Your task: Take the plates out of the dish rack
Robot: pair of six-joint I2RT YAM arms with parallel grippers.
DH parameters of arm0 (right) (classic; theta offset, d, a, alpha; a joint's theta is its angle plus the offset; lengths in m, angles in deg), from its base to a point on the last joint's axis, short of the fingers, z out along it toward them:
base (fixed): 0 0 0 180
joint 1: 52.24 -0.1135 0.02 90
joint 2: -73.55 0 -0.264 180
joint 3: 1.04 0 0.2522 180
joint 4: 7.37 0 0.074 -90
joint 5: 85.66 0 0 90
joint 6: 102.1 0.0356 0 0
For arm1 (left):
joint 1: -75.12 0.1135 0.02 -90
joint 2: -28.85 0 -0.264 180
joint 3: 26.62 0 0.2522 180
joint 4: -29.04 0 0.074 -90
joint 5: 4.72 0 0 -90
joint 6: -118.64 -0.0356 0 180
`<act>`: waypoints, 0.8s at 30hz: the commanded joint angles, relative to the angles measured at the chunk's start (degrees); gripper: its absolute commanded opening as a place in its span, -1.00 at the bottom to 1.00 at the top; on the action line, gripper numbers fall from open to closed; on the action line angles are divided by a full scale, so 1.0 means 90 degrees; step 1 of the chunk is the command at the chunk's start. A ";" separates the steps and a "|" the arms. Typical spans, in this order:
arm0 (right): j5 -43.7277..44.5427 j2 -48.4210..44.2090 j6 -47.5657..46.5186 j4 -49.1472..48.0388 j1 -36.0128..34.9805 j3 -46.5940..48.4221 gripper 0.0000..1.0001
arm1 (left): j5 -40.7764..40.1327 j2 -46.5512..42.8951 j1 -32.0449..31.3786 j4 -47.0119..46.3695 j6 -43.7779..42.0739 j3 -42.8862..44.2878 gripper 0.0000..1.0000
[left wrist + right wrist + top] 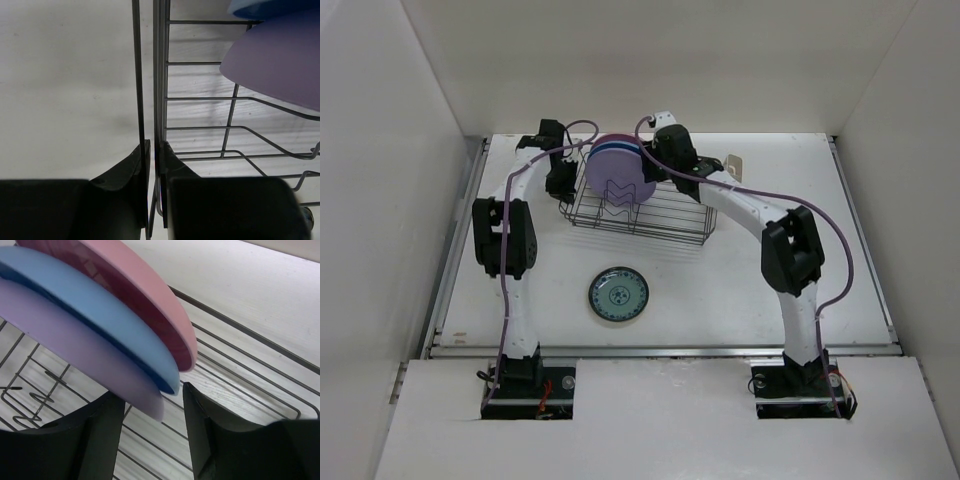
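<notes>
The dark wire dish rack (665,215) stands at the back middle of the table. A lavender plate (613,177), a blue plate (617,150) and a pink plate (150,290) stand on edge in its left part. A small teal plate (618,295) with a dark rim lies flat on the table in front. My left gripper (154,160) is shut on the rack's left rim wire (137,75). My right gripper (154,402) is open, its fingers straddling the edges of the lavender plate (75,345) and blue plate (100,305). No yellow plate is in view.
A small cream object is by the rack's right end. White walls enclose the table on the left, back and right. The table's front edge (660,350) runs just ahead of the arm bases.
</notes>
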 commanded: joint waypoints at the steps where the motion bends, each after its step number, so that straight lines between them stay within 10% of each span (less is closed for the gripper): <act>1: 0.0256 -0.0595 -0.0087 -0.0095 -0.0021 -0.0214 0.11 | -0.0203 -0.0285 0.0027 0.0036 0.0081 -0.0247 -1.00; 24: -0.0360 -0.0313 0.0089 -0.0387 -0.0021 -0.0157 -0.39 | -0.0203 -0.0275 0.0027 0.0163 0.0081 -0.0306 -1.00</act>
